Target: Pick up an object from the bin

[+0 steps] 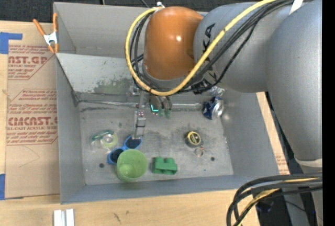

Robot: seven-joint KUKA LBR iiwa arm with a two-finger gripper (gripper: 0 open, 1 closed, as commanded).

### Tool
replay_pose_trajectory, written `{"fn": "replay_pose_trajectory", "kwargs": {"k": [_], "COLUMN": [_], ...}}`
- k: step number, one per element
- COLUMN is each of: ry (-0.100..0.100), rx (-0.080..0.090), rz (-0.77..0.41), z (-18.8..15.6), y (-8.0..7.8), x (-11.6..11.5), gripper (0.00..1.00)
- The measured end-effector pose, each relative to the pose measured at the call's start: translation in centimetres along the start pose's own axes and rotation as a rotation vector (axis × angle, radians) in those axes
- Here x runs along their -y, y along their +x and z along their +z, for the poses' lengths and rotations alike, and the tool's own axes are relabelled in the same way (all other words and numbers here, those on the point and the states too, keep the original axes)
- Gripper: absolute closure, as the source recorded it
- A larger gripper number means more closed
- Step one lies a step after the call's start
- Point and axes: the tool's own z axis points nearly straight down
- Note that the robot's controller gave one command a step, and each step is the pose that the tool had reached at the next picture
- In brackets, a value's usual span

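My gripper [140, 128] hangs under the orange wrist cover over the middle of the bin, its tip just above one lens of a pair of blue sunglasses [132, 142]. The other lens lies lower left of the first. Directly below them sits a round light-green cup [131, 164], and a dark green brick [165, 166] lies to its right. Nothing shows in the gripper's grasp.
A clear and green small thing [104, 139] lies at the left of the bin floor. A round yellow-and-black tape measure [194, 138] sits right of centre, with a tiny piece [199, 152] under it. A blue and silver object [213, 108] rests by the right wall.
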Motion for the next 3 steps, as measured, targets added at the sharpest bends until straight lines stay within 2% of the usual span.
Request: {"fn": "replay_pose_trajectory", "kwargs": {"k": [1,2,3], "ry": [0.000,-0.001,-0.001], "rx": [0.015,0.008,0.009], "rz": [-0.298,-0.298,-0.297], "z": [9.53,9.85,9.83], "y": [2.95,3.17,3.12], "x": [0.31,0.36,0.37], "gripper": [0.00,1.00,0.00]}}
